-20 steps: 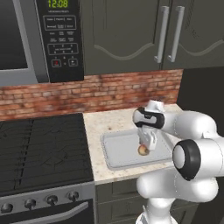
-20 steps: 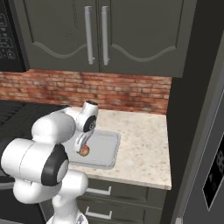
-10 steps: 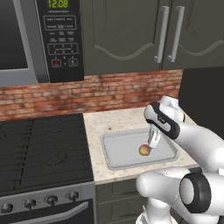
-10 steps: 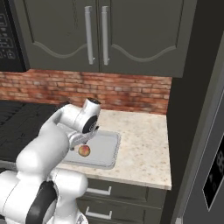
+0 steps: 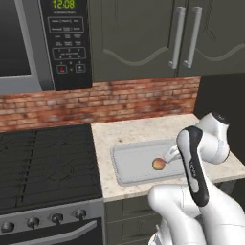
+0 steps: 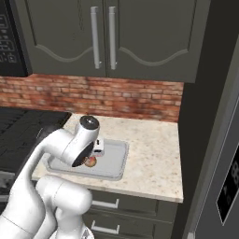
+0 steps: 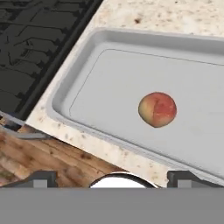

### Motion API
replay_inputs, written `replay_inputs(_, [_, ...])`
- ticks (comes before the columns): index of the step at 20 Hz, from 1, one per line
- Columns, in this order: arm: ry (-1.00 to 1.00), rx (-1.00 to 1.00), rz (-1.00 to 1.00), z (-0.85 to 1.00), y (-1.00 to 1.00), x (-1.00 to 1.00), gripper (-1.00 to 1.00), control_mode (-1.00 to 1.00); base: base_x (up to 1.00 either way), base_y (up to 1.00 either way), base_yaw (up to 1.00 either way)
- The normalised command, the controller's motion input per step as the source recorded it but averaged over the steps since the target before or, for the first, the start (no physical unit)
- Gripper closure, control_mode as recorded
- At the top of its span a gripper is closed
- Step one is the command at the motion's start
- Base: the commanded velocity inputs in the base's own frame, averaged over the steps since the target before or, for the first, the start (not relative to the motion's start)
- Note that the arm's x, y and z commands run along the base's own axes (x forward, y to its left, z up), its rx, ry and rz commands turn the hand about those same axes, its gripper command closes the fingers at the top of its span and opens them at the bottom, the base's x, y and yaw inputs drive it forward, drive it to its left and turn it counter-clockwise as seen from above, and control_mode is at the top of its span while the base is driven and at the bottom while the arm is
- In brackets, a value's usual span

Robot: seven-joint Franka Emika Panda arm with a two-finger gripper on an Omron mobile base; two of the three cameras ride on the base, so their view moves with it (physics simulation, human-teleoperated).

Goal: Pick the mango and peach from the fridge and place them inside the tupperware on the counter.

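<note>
The beige speckled stone counter [image 5: 143, 131] runs between the black stovetop [image 5: 45, 165] and a dark tall panel, under a red brick backsplash [image 5: 105, 98] and dark grey wall cabinets [image 5: 143, 38]. On the counter, just beside the stovetop edge, lies the shallow light grey rectangular tupperware [image 5: 129, 165] with rounded corners and a raised rim. The white arm with dark joints rises in front of the counter, its elbow folded high and its forearm bent over the tupperware's side away from the stovetop, with the wrist angled down toward the tray floor. The two-finger gripper [image 7: 111, 177] hangs above the tupperware's near rim; its dark fingertips [image 7: 41, 178] stand spread wide, far apart at the bottom of the hand view, with nothing between them. Inside the tupperware, about midway across its floor and apart from every wall, rests one small roundish fruit [image 7: 157, 109], yellow-green on one side with an orange-red blush on the other, which looks like the peach; it lies free of the gripper.
</note>
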Motion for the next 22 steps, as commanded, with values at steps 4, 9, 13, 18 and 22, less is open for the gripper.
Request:
replay_inputs(4, [-0.12, -0.1, -0.99, 0.75, 0.31, -0.42, -1.0, -1.0, 0.0, 0.0, 0.0])
replay_inputs(9, [0.0, -0.01, -0.67, 0.77, 0.17, -0.51, -1.0, -1.0, 0.0, 0.0, 0.0])
replay_inputs(13, [0.01, 0.0, -0.41, 0.39, 0.03, -0.66, -1.0, -1.0, 0.0, 0.0, 0.0])
replay_inputs(18, [0.06, 0.0, -0.11, -0.06, 0.16, -0.64, -1.0, -1.0, 0.0, 0.0, 0.0])
replay_inputs(22, [0.19, 0.0, 0.0, -0.07, 0.25, -0.44, -1.0, -1.0, 0.0, 0.0, 0.0])
